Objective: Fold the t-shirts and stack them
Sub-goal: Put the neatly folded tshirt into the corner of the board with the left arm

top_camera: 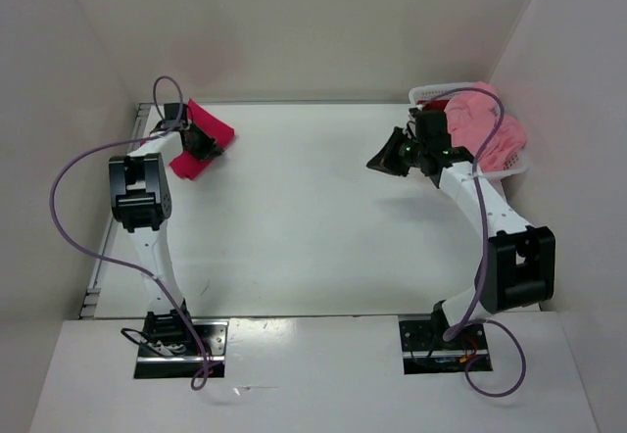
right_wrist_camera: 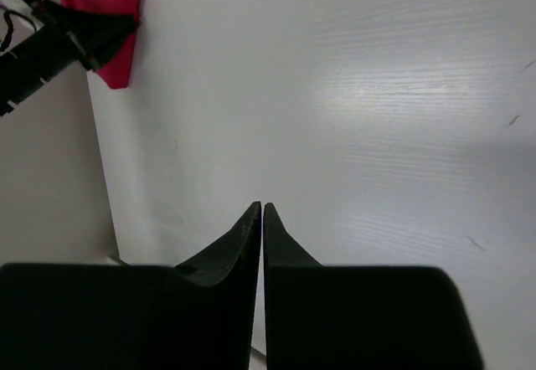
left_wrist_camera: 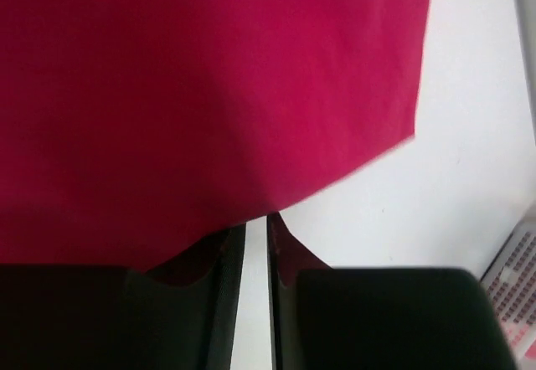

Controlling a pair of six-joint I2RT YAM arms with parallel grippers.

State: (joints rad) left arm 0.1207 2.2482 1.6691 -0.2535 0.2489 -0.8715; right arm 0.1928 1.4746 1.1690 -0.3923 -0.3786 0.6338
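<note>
Left hand (left_wrist_camera: 257, 219) tight on crimson t-shirt (left_wrist_camera: 209, 94), right hand (right_wrist_camera: 261, 207) closed and empty; basket (top_camera: 426, 92) in overhead and left wrist views.

Nothing readable in any of my three views. The crimson t-shirt (left_wrist_camera: 209, 94) is plain, no print or tag showing. The desk (right_wrist_camera: 377, 94) has no writing. The reddish specks on the perforated side of the basket are too blurred to read as characters.
</note>
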